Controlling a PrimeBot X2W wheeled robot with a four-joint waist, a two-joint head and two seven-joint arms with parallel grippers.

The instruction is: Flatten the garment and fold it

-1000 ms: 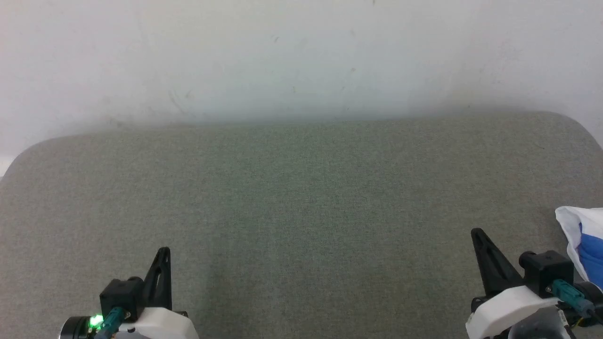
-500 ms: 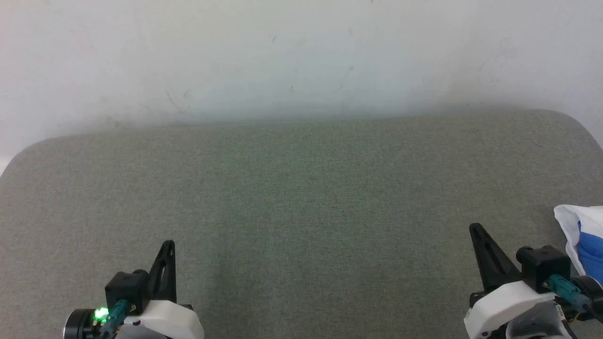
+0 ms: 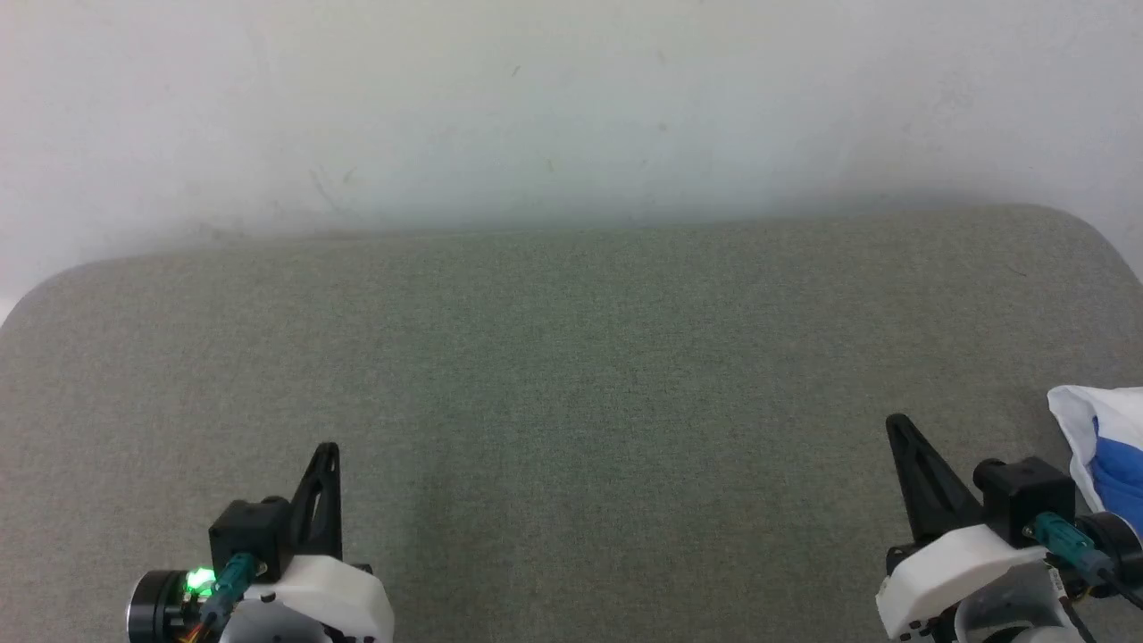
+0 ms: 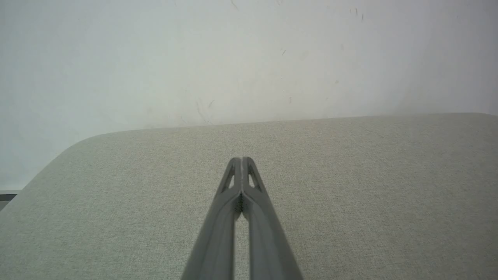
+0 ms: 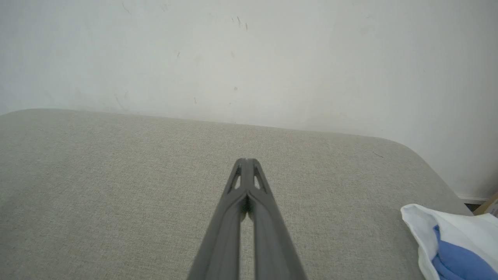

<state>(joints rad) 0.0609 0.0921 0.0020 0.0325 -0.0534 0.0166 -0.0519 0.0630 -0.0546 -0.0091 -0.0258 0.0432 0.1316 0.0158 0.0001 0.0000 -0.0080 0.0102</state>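
The left end effector (image 3: 329, 454) is seen at the lower left of the head view. Its two dark fingers are pressed together, and nothing is held. The right end effector (image 3: 896, 427) is seen at the lower right, closed the same way and empty. The garment (image 3: 1103, 438), white with a blue part, is bunched at the right edge of the grey-green tabletop (image 3: 571, 357), near the right end effector's fingers but not touched by them.

Grey-green tabletop (image 3: 571, 375), scuffed white wall (image 3: 571, 98)
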